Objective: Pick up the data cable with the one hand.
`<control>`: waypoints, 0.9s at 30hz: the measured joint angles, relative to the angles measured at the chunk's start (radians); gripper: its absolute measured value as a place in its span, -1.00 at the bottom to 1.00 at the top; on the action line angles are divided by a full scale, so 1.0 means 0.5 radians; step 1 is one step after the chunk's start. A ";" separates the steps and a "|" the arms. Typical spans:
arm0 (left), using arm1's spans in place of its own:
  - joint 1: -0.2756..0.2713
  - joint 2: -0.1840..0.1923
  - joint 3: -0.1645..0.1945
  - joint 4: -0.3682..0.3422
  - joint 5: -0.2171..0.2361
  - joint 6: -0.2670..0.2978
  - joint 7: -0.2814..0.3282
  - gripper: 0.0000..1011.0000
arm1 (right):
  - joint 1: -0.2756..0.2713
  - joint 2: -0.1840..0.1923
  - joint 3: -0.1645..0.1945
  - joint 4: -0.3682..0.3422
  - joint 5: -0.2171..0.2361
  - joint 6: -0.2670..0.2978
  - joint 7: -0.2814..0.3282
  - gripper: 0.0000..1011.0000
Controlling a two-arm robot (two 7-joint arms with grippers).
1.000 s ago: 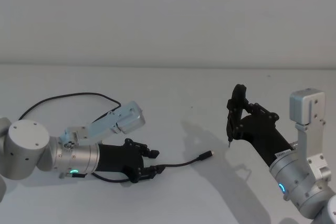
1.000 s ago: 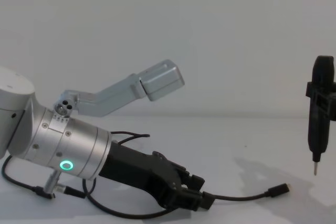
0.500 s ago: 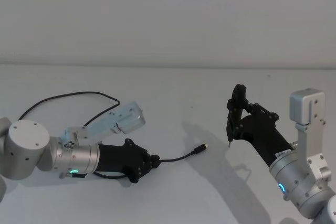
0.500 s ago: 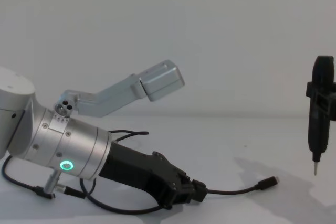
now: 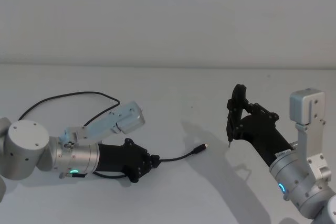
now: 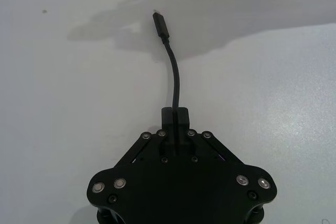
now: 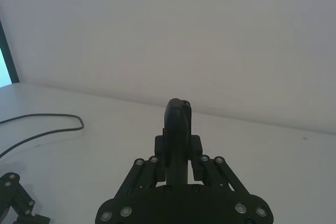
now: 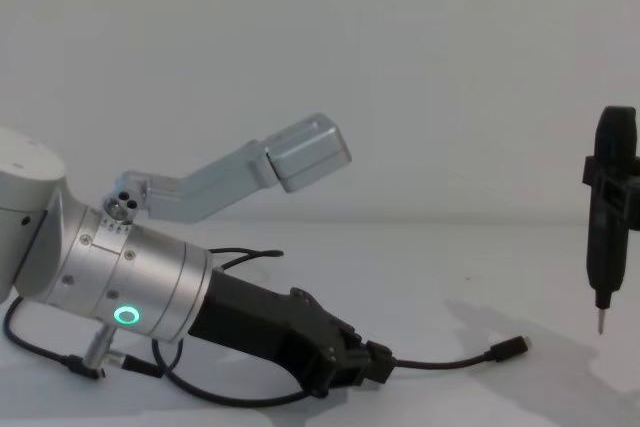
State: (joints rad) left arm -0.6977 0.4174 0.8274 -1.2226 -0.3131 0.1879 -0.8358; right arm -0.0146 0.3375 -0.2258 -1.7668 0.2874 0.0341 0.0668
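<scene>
Data cable caught in the left gripper, low over a white table on the robot's left. The two blocky fingers are pressed together on the cord, seen from the left wrist as a tight pinch around it. From that grip the data cable runs forward in a shallow curve to a small black plug with a short metal tip, well apart from the gripper; whether the plug touches the table cannot be told. Behind the grip, more of the thin black cord loops across the table beside the arm. The left gripper is black angular plastic on a thick brushed-silver cylinder with a green glowing ring. The cord looks smooth, slim and flexible against the matte tabletop. On the right, the right gripper is raised above the table, closed on a slim black tool standing upright, its thin metal tip pointing down.
</scene>
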 joint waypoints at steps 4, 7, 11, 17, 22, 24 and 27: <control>0.008 0.002 -0.011 -0.011 -0.002 -0.019 0.012 -0.92 | 0.001 -0.001 0.001 0.000 -0.001 -0.001 0.000 -0.46; 0.017 0.004 -0.027 -0.027 -0.008 -0.046 0.025 -0.92 | 0.004 -0.003 0.003 -0.002 -0.004 -0.008 0.002 -0.46; 0.031 0.009 -0.056 -0.063 -0.024 -0.094 0.041 -0.92 | 0.012 -0.008 0.007 -0.008 -0.010 -0.029 0.009 -0.46; 0.042 0.022 -0.098 -0.131 -0.057 -0.140 0.050 -0.92 | 0.032 -0.016 0.018 -0.024 -0.027 -0.073 0.016 -0.46; 0.047 0.036 -0.119 -0.182 -0.083 -0.154 0.050 -0.92 | 0.048 -0.021 0.028 -0.043 -0.047 -0.109 0.021 -0.46; 0.048 0.041 -0.127 -0.201 -0.092 -0.159 0.050 -0.92 | 0.055 -0.024 0.033 -0.052 -0.057 -0.125 0.022 -0.46; 0.050 0.046 -0.135 -0.221 -0.103 -0.164 0.050 -0.92 | 0.065 -0.026 0.040 -0.066 -0.074 -0.147 0.022 -0.46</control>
State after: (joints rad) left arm -0.6729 0.4405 0.7598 -1.3331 -0.3648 0.1059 -0.8107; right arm 0.0177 0.3242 -0.2061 -1.7997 0.2502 -0.0392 0.0778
